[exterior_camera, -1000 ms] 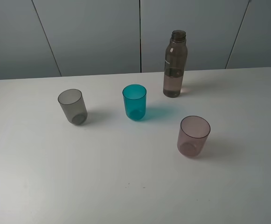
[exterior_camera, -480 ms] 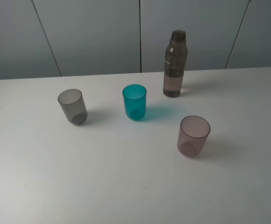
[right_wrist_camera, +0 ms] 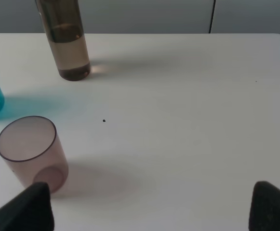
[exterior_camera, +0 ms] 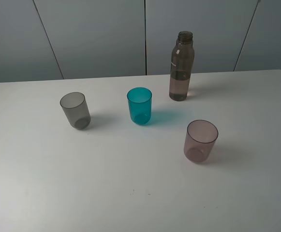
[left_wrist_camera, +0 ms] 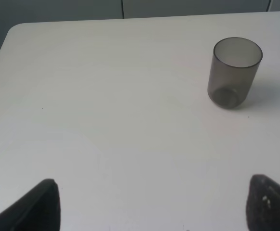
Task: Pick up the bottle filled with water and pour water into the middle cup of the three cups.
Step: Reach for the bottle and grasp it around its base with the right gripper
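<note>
Nothing has moved in the last second, so the pick-up has not begun. The left claw (left_wrist_camera: 152,207) and right claw (right_wrist_camera: 150,209) gape wide and empty, with only their tips showing. From the teal cup (exterior_camera: 139,105), the pink cup (exterior_camera: 200,140) stands at four o'clock, the grey cup (exterior_camera: 75,110) at nine and the bottle (exterior_camera: 181,67) at one, upright. The right wrist view cuts off the bottle's top.

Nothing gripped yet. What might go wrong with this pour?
1. The bottle is tall, slim and uncapped; an off-centre grasp may tip it and spill.
2. The pinkish cup stands nearer the robot than the bottle; a reaching arm may knock it.
3. The teal cup has a small mouth; the stream may miss.
</note>
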Action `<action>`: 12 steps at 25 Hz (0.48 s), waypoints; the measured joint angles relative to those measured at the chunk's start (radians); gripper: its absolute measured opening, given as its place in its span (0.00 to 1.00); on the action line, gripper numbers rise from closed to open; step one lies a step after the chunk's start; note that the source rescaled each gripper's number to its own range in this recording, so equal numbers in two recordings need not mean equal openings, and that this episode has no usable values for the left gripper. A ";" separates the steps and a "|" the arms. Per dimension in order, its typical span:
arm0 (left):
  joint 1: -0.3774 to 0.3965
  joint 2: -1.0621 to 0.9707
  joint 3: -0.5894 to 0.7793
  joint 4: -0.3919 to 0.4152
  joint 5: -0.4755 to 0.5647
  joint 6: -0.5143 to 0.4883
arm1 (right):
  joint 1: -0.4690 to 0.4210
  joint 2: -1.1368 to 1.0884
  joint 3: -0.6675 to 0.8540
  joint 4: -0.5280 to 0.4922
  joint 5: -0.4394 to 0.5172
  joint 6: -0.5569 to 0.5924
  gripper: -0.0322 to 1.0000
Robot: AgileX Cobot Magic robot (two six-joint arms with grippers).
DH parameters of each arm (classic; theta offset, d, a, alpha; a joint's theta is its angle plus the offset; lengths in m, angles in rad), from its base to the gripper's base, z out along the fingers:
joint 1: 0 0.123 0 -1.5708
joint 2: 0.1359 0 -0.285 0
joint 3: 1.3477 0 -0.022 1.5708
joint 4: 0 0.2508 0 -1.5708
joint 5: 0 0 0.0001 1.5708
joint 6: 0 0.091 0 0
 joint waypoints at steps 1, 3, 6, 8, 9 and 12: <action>0.000 0.000 0.000 0.000 0.000 0.000 | 0.000 0.000 0.000 0.000 0.000 0.000 0.94; 0.000 0.000 0.000 0.000 0.000 0.000 | 0.000 0.000 0.000 0.000 0.000 0.000 0.94; 0.000 0.000 0.000 0.000 0.000 0.000 | 0.000 0.000 0.000 0.000 0.000 0.000 0.94; 0.000 0.000 0.000 0.000 0.000 0.000 | 0.000 0.000 0.000 0.011 0.000 0.000 0.94; 0.000 0.000 0.000 0.000 0.000 0.000 | 0.000 0.000 0.000 0.020 0.000 0.000 0.94; 0.000 0.000 0.000 0.000 0.000 0.000 | 0.000 0.003 -0.002 0.031 -0.008 0.000 0.94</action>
